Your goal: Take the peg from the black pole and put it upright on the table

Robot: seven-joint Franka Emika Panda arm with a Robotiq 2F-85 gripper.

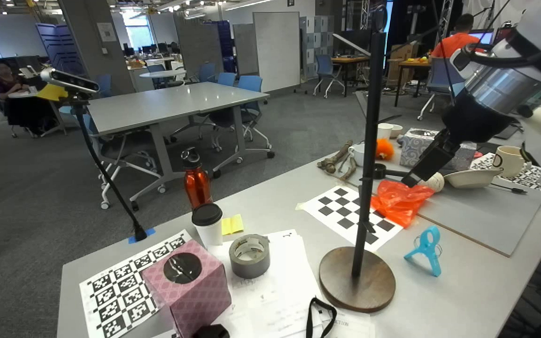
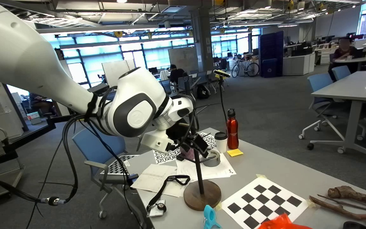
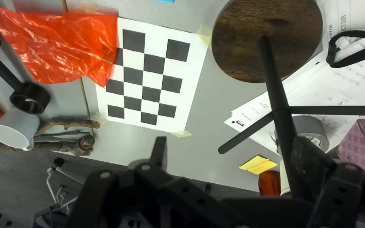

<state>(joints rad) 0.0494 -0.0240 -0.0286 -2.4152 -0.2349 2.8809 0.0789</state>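
The light-blue peg (image 1: 426,251) stands upright on its splayed legs on the grey table (image 1: 477,291), beside the pole's round brown base. It also shows at the bottom of an exterior view (image 2: 211,218), and only a blue sliver shows at the top of the wrist view (image 3: 166,0). The black pole (image 1: 369,141) rises from its disc, with thin side arms visible in the wrist view (image 3: 274,85). My gripper (image 3: 233,144) is open and empty, raised above the table near the pole. The pole passes close by its right finger in the wrist view; contact cannot be told.
A checker sheet (image 1: 345,213) and orange-red plastic (image 1: 399,202) lie near the pole. Duct tape (image 1: 250,256), a pink tissue box (image 1: 200,291), a white cup (image 1: 208,230), a red bottle (image 1: 197,185), a strap (image 2: 164,187) and sticks (image 2: 342,206) are also around.
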